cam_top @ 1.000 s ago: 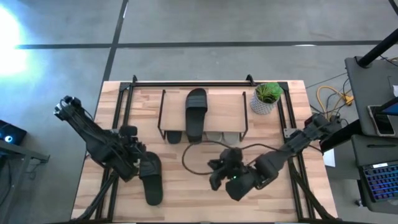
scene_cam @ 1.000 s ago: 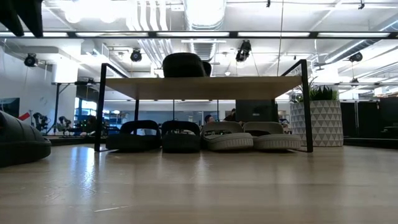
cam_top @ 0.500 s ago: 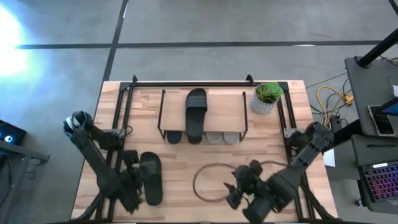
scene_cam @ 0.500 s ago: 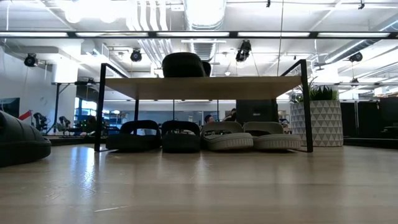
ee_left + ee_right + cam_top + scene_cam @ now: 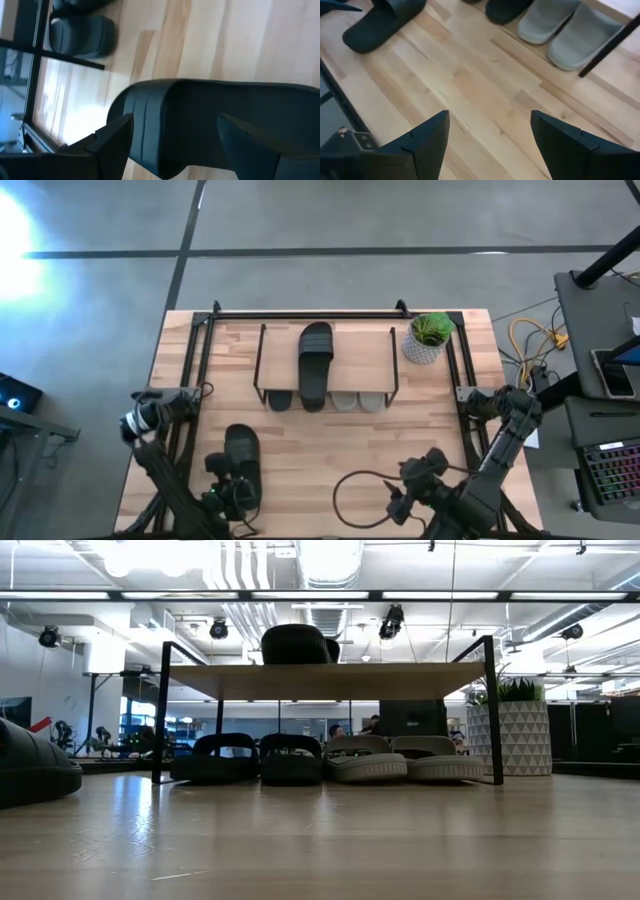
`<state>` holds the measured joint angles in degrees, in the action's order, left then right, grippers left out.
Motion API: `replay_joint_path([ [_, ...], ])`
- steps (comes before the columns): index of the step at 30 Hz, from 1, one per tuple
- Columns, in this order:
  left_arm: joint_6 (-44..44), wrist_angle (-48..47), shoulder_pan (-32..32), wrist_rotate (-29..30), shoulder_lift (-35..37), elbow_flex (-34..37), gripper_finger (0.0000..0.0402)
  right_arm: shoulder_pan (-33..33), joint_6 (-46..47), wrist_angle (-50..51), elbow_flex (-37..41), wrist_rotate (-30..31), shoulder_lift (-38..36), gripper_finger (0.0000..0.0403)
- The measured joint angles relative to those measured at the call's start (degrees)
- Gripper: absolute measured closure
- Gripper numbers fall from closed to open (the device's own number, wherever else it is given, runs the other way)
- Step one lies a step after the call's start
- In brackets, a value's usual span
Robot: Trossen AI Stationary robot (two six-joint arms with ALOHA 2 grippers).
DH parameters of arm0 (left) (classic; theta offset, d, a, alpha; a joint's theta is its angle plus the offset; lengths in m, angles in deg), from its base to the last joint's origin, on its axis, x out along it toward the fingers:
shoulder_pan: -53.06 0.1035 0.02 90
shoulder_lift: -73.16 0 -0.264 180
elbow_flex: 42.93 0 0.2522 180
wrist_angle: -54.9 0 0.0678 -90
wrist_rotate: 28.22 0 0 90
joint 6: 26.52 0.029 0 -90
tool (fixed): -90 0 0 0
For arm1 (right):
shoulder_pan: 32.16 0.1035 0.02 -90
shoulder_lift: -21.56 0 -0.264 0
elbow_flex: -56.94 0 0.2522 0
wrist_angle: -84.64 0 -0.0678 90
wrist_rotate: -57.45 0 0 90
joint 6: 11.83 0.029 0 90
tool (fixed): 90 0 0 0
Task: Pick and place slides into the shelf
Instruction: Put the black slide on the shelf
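- One black slide (image 5: 243, 467) lies loose on the bench (image 5: 300, 440), near its left front edge and well apart from the shelf (image 5: 360, 360); it looks like the piece left to put away.
- Another black slide (image 5: 315, 362) lies on the shelf's top board, and under the board the low view shows two dark slides (image 5: 258, 757) beside two pale grey slides (image 5: 400, 758).
- Judging by the moulded rubber, the loose slide should be light and springy, with a grippy rather than slick surface and nothing fragile about it. The broad strap, or the sole edge beside it, seems the best place to take hold.
- Left end effector (image 5: 172, 150): fingers apart, over the loose slide's middle; whether they touch it cannot be told, and nothing is clamped.
- Right end effector (image 5: 490, 145): fingers wide apart, holding nothing, above bare wood at the right front of the bench.
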<state>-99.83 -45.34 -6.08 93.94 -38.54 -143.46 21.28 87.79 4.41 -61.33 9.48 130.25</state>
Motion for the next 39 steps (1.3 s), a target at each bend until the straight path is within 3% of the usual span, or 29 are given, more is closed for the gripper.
replay_joint_path([
  [7,-4.2,0.3,1.5,-2.5,-2.1,2.1,0.013,0.2,0.9,2.9,0.0,0.0,0.0,0.0133],
  [13,-10.2,-2.0,3.5,-3.3,-1.8,7.9,0.013,0.2,0.9,4.1,0.3,0.0,0.0,0.0133],
  [22,-7.1,6.1,5.2,-3.7,-1.6,15.3,0.0136,0.2,1.7,4.0,0.5,-0.5,0.0,0.0133],
  [26,-7.1,5.1,6.4,-4.0,-0.3,17.5,0.018,0.2,2.4,4.0,0.5,-0.6,0.0,0.0133],
  [33,-6.7,5.9,8.7,-3.0,1.2,22.3,0.0307,0.2,2.4,4.0,0.5,-0.7,0.0,0.0133],
  [39,0.2,9.1,10.8,-2.9,1.4,23.9,0.0392,0.2,3.9,4.0,0.5,-0.5,-0.1,0.0133],
])
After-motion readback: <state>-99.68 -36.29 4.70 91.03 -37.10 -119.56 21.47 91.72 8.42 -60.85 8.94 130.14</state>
